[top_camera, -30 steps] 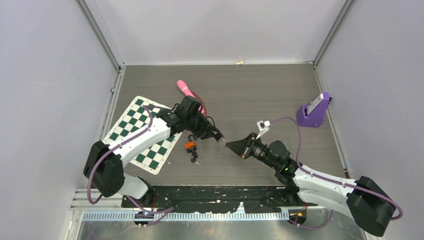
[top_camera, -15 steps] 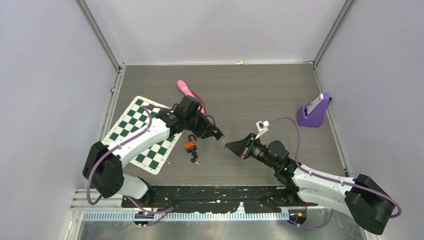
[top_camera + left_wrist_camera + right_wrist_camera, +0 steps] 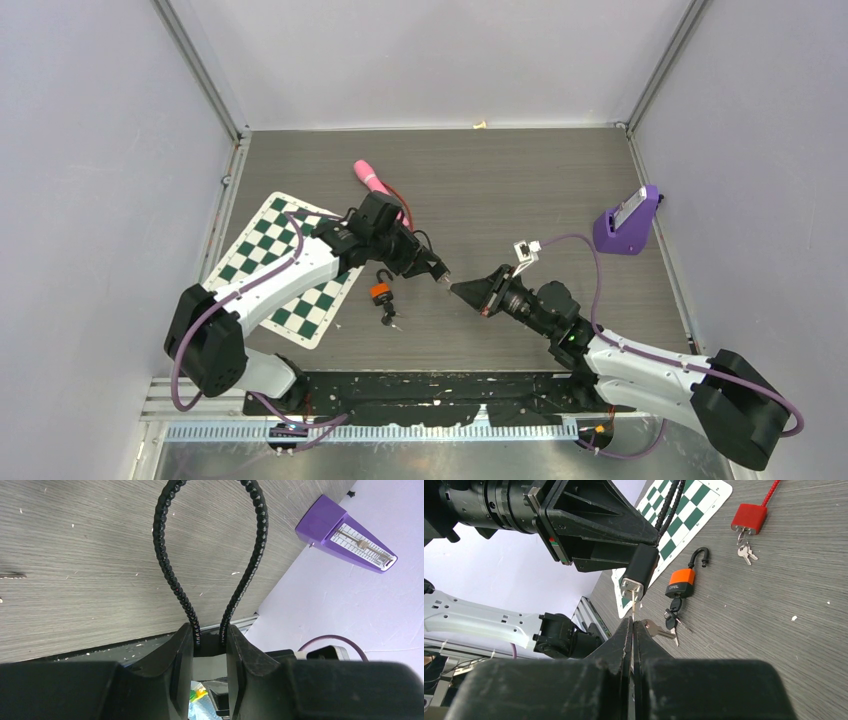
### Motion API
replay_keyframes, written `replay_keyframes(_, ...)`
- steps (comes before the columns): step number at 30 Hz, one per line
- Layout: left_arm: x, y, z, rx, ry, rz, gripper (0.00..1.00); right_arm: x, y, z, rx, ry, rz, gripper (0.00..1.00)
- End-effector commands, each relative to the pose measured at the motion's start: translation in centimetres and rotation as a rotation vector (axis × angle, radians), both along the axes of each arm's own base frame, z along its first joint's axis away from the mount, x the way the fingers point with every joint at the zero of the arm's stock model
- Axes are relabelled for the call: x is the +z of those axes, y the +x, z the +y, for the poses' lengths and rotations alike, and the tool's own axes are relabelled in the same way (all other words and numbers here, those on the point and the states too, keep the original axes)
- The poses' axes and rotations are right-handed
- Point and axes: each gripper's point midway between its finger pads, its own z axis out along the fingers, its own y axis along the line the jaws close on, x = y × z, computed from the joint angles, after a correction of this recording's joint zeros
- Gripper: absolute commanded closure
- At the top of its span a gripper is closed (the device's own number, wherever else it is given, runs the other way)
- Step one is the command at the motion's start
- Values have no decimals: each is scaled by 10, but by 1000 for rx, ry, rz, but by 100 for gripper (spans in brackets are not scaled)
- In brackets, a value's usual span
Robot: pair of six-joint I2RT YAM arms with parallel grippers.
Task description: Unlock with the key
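My left gripper [image 3: 437, 272] is shut on a black padlock [image 3: 640, 570], whose black cable shackle [image 3: 210, 555] loops out past the fingers [image 3: 182, 650] in the left wrist view. The lock's silver keyhole face [image 3: 630, 586] points at my right gripper [image 3: 632, 622]. That gripper is shut on a thin key [image 3: 633, 607], seen edge-on. The key's blade reaches up to the keyhole face. How deep it sits I cannot tell. A second, brownish key [image 3: 659, 630] hangs beside the right fingertips. In the top view the two grippers meet tip to tip, with the right gripper [image 3: 458, 289] just right of the lock.
An orange padlock [image 3: 380, 291] with a bunch of keys [image 3: 392, 320] lies on the table under the left arm. A red padlock [image 3: 749, 517] with keys, a pink object [image 3: 372, 178] and a chessboard mat [image 3: 285, 265] lie to the left. A purple metronome [image 3: 628, 220] stands far right.
Almost nothing: both grippers stay tip to tip, and the left one with the lock has edged very slightly up and left.
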Motion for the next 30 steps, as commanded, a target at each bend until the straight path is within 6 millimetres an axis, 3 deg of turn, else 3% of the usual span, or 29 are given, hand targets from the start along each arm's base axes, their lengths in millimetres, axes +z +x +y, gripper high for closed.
replay_keyframes(1, 22, 0, -10, -20, -67, -53, 85, 26, 5, 1, -22, 67, -54, 95)
replay_keyframes(10, 26, 0, -12, -22, -53, -86, 86, 22, 7, 1, -29, 50, -34, 95)
replay_keyframes(20, 33, 2, -1, 14, 93, -207, 86, 26, 11, 3, -44, 24, 0, 95)
replay_keyframes(30, 32, -4, -14, -21, 96, -208, 86, 25, 13, 17, 3, -13, -2, 95)
